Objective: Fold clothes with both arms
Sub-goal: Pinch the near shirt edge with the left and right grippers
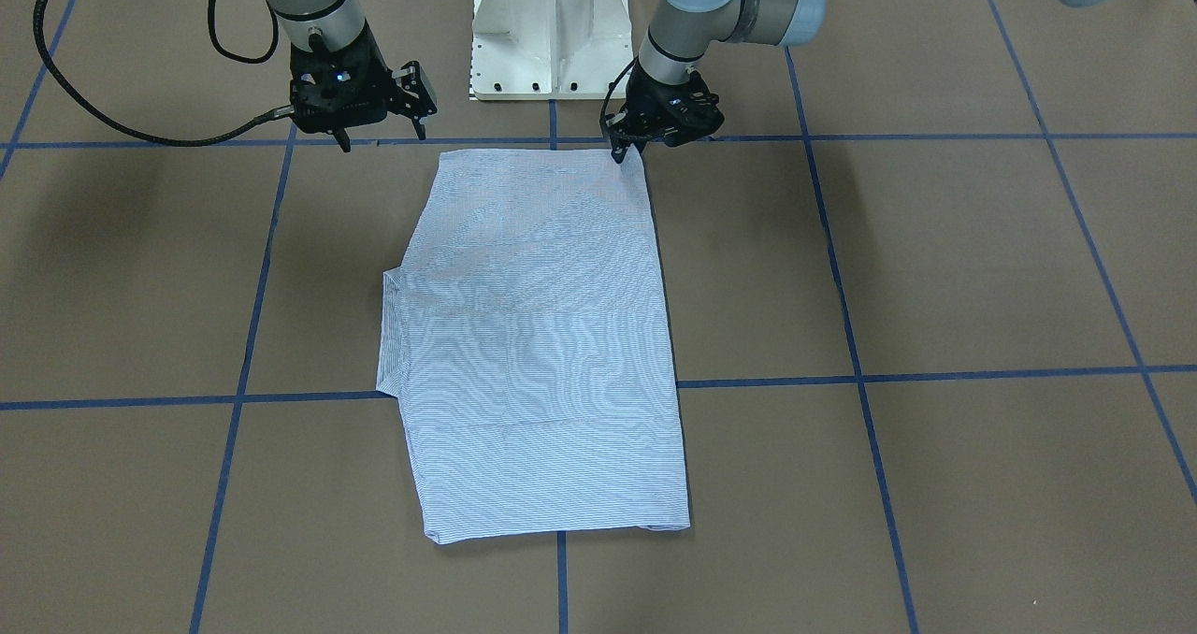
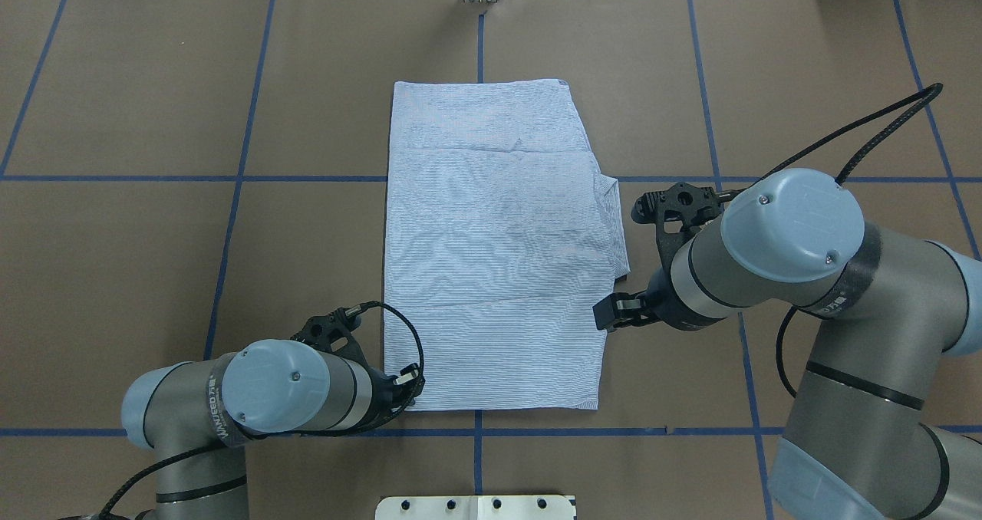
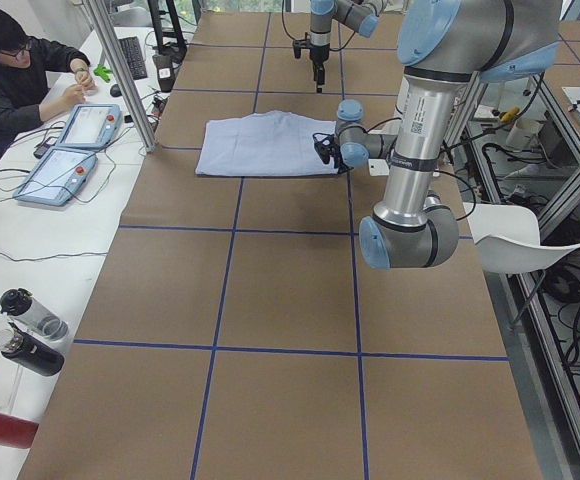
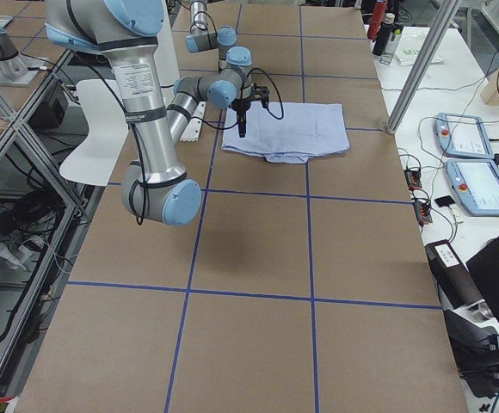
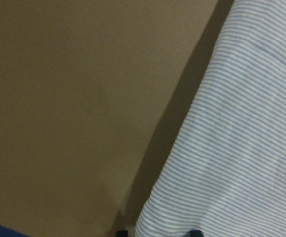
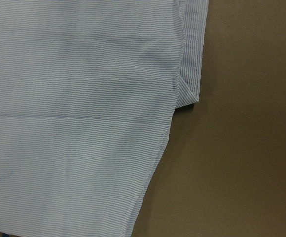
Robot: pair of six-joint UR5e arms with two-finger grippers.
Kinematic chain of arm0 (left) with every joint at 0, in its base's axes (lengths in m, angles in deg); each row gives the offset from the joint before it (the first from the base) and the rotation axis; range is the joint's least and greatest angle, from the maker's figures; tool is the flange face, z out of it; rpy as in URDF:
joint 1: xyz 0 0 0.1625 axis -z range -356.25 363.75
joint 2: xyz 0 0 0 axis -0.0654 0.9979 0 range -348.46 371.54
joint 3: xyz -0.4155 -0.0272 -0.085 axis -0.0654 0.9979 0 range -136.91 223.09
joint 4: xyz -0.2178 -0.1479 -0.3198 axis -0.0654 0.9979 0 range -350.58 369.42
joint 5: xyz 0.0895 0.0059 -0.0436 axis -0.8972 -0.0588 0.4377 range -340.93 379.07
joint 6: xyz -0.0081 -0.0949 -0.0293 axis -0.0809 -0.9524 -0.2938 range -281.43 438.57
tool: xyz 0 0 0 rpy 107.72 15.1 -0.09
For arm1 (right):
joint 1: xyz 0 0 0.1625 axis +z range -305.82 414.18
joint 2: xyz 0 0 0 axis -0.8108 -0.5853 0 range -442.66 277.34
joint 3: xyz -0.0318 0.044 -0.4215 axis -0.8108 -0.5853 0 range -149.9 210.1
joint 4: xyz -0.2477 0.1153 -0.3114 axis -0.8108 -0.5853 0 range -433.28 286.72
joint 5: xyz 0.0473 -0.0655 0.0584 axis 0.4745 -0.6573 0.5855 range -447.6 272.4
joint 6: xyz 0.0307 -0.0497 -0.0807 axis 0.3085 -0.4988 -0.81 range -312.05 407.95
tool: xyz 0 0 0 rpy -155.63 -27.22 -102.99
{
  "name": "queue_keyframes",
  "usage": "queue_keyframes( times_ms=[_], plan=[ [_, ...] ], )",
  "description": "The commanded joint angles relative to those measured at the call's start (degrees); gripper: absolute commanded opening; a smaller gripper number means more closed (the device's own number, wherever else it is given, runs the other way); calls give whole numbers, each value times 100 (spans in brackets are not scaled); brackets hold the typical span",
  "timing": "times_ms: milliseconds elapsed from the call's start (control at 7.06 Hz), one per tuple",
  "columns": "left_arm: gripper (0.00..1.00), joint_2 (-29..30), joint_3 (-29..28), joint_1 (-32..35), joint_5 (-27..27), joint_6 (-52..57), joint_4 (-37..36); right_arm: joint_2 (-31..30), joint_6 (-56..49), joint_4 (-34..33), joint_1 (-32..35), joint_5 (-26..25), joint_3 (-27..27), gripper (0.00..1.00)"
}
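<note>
The blue-and-white striped shirt (image 1: 542, 335) lies folded into a long rectangle on the brown table, also in the overhead view (image 2: 491, 244). A folded sleeve edge (image 6: 190, 74) sticks out on its right side. My left gripper (image 1: 622, 152) is down at the shirt's near left corner, fingers partly open, closing on the cloth (image 5: 241, 138). My right gripper (image 1: 382, 136) is open and empty. It hangs above the table just outside the shirt's near right corner, without touching it. The collar, buttons and label are hidden.
The white pedestal base (image 1: 550, 36) stands just in front of the shirt's near edge. Blue tape lines (image 1: 234, 400) grid the table. In the left side view an operator (image 3: 10, 70) sits by teach pendants (image 3: 70, 150), and bottles (image 3: 30, 330) stand off the table's far side.
</note>
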Motion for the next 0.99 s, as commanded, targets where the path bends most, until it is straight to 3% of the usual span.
queue_keyframes(
  times_ms=[0,567,850],
  plan=[
    [0,0,41,34,-13,2,0,-9,17,4,-9,-4,-9,100],
    [0,44,278,263,31,-7,-17,18,1102,441,-226,-74,-17,100],
    [0,53,314,281,31,-7,-17,79,1842,452,-718,-686,-227,100]
  ],
)
